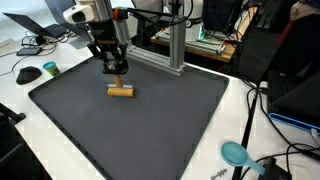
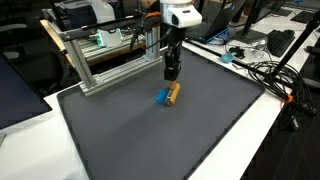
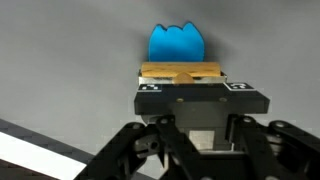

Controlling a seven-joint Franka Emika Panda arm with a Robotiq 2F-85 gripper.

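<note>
**Desk:** Report the end effector, from outside to begin.

**Operator:** In an exterior view I have the gripper pointing straight down over the dark grey mat. The wooden block is up off the mat just beneath its tips, towards the edge nearest the aluminium frame. A teal tool lies on the white table, well apart from all of this.

**Desk:** Anything further from outside?

**Operator:** In an exterior view the gripper hangs just above the wooden block. A blue piece sits against one side of the block. Both are above the mat, near the aluminium frame. I cannot tell whether the tips touch the block.

**Desk:** Wrist view?

**Operator:** I look down past the gripper. The wooden block lies crosswise just beyond the fingertips. The blue piece touches its far side, and the far edge of that piece is scalloped. I record the jaws as half open. I cannot tell from here whether they pinch the block.
</note>
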